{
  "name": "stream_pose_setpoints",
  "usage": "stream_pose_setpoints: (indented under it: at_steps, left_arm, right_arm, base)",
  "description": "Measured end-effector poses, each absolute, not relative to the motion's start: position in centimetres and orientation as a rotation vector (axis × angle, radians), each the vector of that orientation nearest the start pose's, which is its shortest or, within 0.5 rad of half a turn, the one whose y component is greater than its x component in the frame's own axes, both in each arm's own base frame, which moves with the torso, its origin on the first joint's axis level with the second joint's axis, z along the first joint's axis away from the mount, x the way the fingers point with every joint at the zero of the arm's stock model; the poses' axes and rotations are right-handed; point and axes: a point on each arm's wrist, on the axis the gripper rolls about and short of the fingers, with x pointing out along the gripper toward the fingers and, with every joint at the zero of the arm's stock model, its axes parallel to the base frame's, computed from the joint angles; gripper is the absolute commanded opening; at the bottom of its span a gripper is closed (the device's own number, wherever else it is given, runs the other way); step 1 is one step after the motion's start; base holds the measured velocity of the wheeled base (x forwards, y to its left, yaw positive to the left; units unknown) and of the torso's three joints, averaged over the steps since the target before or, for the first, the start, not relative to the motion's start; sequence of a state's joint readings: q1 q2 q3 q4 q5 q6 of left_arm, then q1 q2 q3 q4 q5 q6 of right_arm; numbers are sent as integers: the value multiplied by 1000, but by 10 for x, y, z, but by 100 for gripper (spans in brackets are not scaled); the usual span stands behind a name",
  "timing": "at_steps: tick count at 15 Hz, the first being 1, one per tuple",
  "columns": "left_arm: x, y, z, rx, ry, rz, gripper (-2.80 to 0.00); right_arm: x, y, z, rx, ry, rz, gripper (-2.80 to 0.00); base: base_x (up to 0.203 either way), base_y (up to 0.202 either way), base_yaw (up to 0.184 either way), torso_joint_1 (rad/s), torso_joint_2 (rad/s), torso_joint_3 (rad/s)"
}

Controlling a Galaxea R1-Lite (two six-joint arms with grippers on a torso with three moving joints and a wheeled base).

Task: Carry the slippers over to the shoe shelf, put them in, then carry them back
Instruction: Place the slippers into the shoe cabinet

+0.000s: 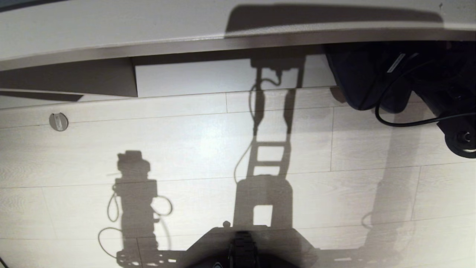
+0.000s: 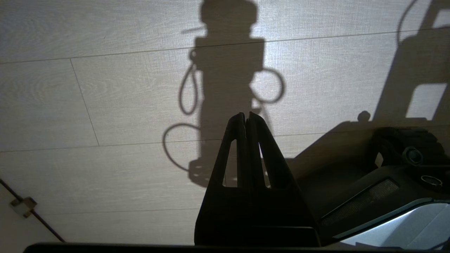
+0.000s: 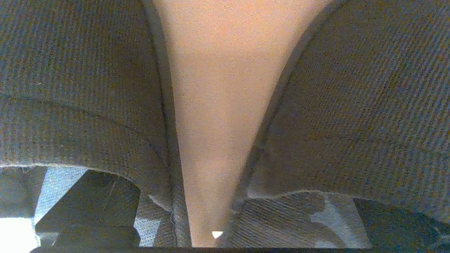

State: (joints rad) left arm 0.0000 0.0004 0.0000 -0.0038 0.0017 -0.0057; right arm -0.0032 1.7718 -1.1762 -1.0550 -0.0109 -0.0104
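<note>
The black slippers [image 1: 366, 74] lie side by side at the upper right, their toes under the top board of the shoe shelf [image 1: 223, 41]. The shelf's pale edge strip runs across the top, with an upright divider [image 1: 108, 80] at the left. My right arm [image 1: 455, 123] reaches to the slippers from the right edge. Up close, one slipper [image 3: 77, 88] and the other [image 3: 358, 98] fill the right wrist view, with a beige wedge of surface [image 3: 218, 88] between them. My right gripper [image 3: 242, 225] is open, its dark fingers [image 3: 88, 207] spread wide at the slippers' heel openings. My left gripper [image 2: 246, 117] hangs shut and empty over the floor.
Pale plank floor [image 1: 186, 149] spreads in front of the shelf, crossed by my own shadows. A round metal fitting [image 1: 58, 121] sits in the floor at the left. A black cable [image 1: 394, 121] loops beside the right arm. My base [image 1: 241, 249] shows at the bottom.
</note>
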Motion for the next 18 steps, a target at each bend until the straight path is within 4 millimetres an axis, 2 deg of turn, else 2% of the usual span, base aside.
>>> stream_pose_setpoints:
  at_steps: [9,18]
  left_arm:
    - [-23,0,76,-6,-4,1,-280]
    - [-23,0,76,-5,-3,1,-280]
  right_arm:
    - [333,1,299,-15,-416,-2,0]
    - [324,5,296,-15,-294,13,0]
  base:
    - [0,0,0,0,0,0]
    - [0,0,0,0,0,0]
